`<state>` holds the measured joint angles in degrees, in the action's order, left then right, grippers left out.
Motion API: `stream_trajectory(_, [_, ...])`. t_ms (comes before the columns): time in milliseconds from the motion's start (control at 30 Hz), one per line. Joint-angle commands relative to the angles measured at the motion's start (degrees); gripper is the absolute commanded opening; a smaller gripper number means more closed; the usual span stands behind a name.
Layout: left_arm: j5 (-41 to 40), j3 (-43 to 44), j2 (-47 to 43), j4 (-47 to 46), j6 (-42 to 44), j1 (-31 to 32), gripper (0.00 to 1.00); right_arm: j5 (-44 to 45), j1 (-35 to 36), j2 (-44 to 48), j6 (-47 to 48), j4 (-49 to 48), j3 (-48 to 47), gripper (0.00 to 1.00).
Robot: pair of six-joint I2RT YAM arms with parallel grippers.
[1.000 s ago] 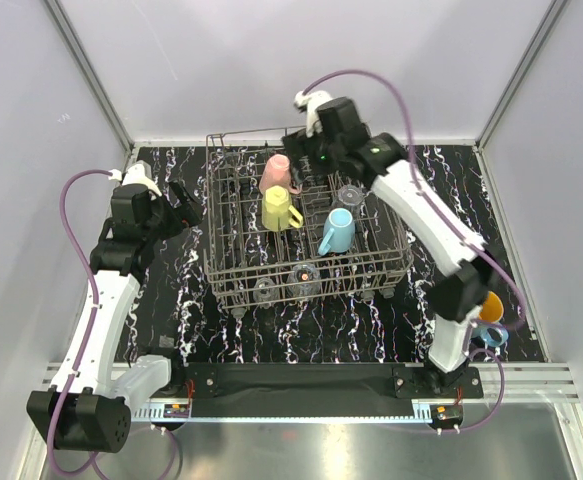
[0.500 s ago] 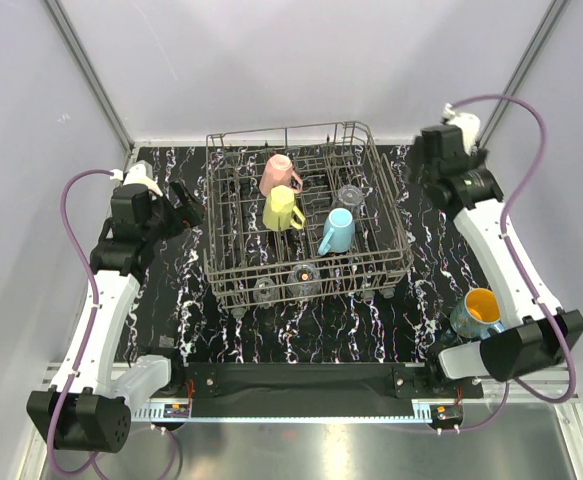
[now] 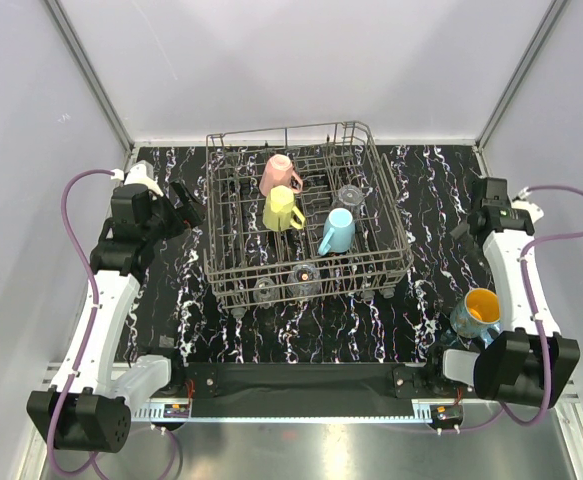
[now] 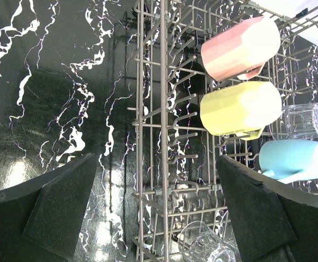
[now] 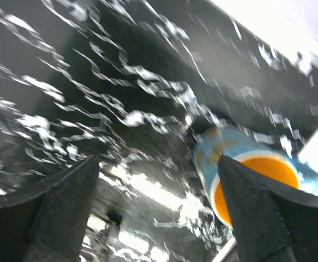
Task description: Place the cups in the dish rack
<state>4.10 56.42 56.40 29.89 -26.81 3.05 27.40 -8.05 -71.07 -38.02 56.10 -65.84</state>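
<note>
Right arm has swung back from the rack's far corner to the table's right side. Top view: right gripper (image 3: 471, 225), jaws apart, hangs beyond the teal mug (image 3: 478, 310), the only cup outside the rack (image 3: 391, 200). The pink mug (image 3: 276, 173), yellow mug (image 3: 279, 208) and blue mug (image 3: 337, 230) lean on tines, probably for draining. Left wrist view: left gripper (image 4: 159, 202), jaws wide and empty, faces the rack's side (image 4: 161, 82), seemingly parked. Right wrist view: the right finger partly hides the upright teal mug (image 5: 246, 164), likely the next pickup.

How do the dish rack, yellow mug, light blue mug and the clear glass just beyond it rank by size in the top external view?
1. dish rack, by far the largest.
2. yellow mug and light blue mug: they look about alike, so unranked.
3. clear glass, smallest.
</note>
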Motion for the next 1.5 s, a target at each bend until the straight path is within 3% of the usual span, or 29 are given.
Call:
stream_trajectory(0, [1.2,0.5,-0.5,-2.6,0.4,-0.1,0.99,3.0,-0.2,3.7,-10.7,8.3,1.0,0.92])
stream_trajectory(267, [2.2,0.6,-0.1,-2.8,0.3,-0.1,0.99,4.9,-0.5,9.1,-15.0,8.8,9.0,0.81])
stream_trajectory(967, [1.1,0.7,0.6,-2.3,0.6,-0.1,0.99,-0.5,-5.7,-2.1,-13.4,-5.0,19.1,0.72])
stream_trajectory(1200, [0.9,0.6,0.8,-2.3,0.6,-0.1,0.99,-0.9,-5.8,-4.6,-13.5,-7.2,20.0,0.5])
stream_trajectory(1467, [1.8,0.6,1.1,-2.7,0.6,-0.1,0.99,-1.0,-5.8,-5.7,-14.2,-7.5,18.6,0.05])
